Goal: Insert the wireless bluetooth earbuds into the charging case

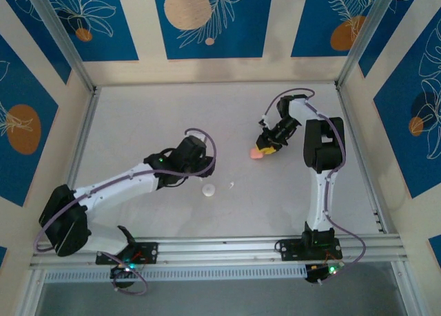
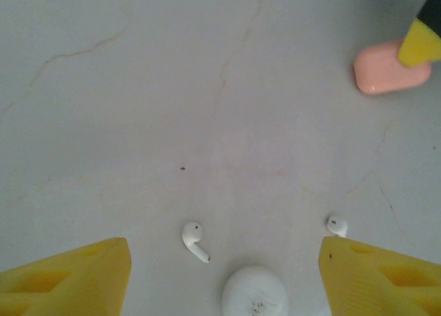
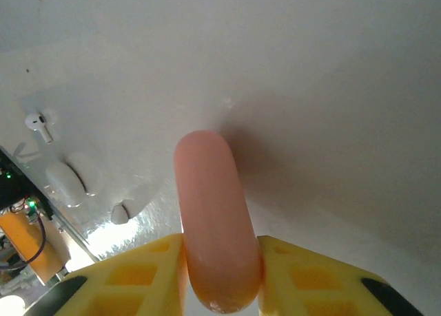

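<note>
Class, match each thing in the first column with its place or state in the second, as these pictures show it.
Things:
1. pink case
2. white case
3. left gripper

Places or states:
A. open, holding nothing
B. held by the right gripper
C. lying on the table near two white earbuds

Pairs: 1-B, 2-C, 3-A

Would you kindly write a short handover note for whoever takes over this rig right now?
Left tool open, empty, near the white case.
Right tool shut on the pink case.
Two white earbuds lie loose on the table, one on each side of the white case.
Done: neither white earbud is in a case.
Left: pick up each earbud and seat it.
</note>
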Controlling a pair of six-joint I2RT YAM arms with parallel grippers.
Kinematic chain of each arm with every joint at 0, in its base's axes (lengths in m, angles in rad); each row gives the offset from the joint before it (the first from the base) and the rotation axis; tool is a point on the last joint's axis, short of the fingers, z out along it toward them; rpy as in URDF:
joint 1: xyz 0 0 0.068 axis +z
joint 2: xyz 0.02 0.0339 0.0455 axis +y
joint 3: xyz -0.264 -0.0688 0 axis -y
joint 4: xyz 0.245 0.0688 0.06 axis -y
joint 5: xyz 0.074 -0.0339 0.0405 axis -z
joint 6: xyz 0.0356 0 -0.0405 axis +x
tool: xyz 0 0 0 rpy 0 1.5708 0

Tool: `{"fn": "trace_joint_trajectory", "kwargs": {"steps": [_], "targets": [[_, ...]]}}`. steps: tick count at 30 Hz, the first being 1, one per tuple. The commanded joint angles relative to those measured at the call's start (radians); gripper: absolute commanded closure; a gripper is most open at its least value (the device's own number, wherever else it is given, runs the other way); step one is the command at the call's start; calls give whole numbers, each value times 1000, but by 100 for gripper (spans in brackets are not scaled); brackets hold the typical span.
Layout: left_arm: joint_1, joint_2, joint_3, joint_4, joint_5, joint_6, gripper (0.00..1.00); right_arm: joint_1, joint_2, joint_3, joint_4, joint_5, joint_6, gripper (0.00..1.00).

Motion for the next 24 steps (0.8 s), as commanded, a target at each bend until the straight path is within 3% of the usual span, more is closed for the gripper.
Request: {"fn": "trace_joint_trajectory", "kwargs": {"steps": [1,7,15,20,24], "targets": [[1,58,108,-235,122,74,31,-11,-18,8,1,65,12,62],[2,160,270,-447,218,128,34,-22,-69,-34,51,73,25,54],[2,300,439,-669,225,75,38,-40,-229,-106,141,82,52,47],[1,328,447,-676,215,-3,42,-34,-422,-234,293,47,143,46],[-6,356,440,-659,181,-64,44,-10,-564,-386,477,-98,269,44]]}}
